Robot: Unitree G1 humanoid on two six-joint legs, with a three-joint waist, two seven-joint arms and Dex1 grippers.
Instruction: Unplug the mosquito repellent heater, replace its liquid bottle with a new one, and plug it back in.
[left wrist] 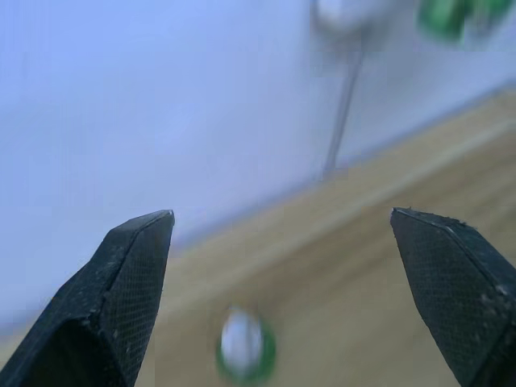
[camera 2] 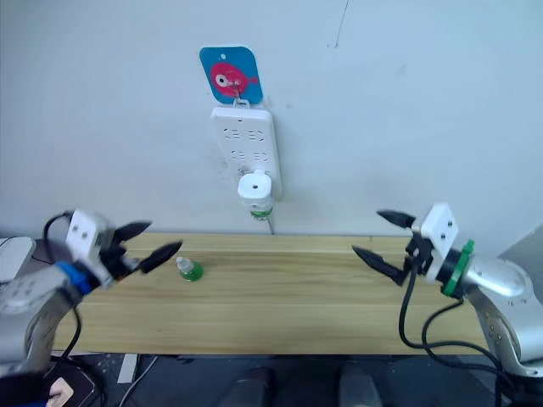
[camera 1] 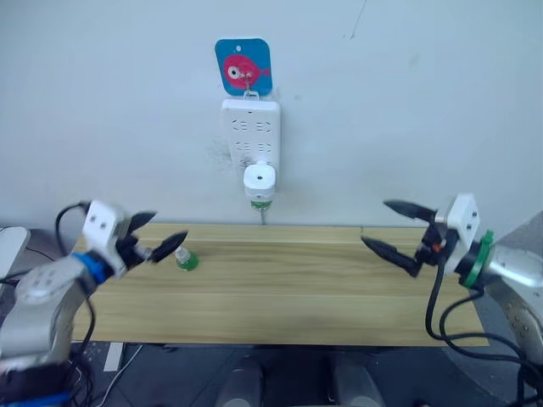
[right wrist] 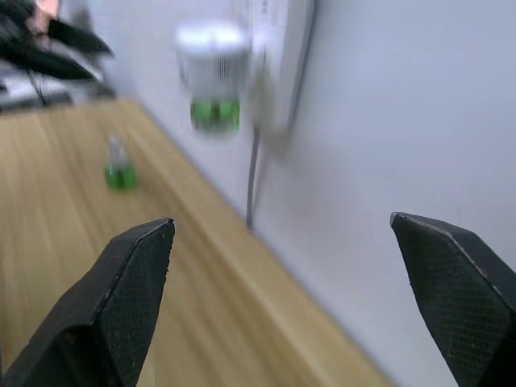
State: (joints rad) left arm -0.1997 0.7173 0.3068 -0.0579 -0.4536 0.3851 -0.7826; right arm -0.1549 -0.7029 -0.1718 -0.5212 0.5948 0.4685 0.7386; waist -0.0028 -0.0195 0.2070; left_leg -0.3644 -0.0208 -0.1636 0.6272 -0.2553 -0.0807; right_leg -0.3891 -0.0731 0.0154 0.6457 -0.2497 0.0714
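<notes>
A: Hand status?

B: Left hand (camera 1: 161, 239) is spread wide and holds nothing. It hovers over the left end of the bench (camera 1: 288, 292). One fingertip sits just beside the loose bottle (camera 1: 186, 259), but I can't confirm contact. Right hand (camera 1: 399, 227) is also spread wide and empty, over the right end of the bench, well apart from everything.

A: Counts?

B: Two hands. One power strip (camera 1: 251, 136) on the wall. One mosquito repellent heater (camera 1: 260, 180). Two bottles: the loose one on the bench and one green bottle (camera 1: 260, 203) under the heater. One blue hook plate with a pink fish (camera 1: 243, 66), which the strip hangs from. One grey cable (camera 1: 262, 215) drops from the strip area to the back edge of the bench.

A: Heater, where and how does it look?

B: It's plugged into the lower part of the strip, above the back edge of the bench, about mid-width. It's a small white rounded body with a dark round hole in the face toward the camera. The green bottle pokes out underneath, touching it. The prongs are hidden.

A: Loose bottle?

B: Small, upright, with green liquid and a pale neck. It stands on the left half of the bench, between the left hand and the heater's side.
</notes>
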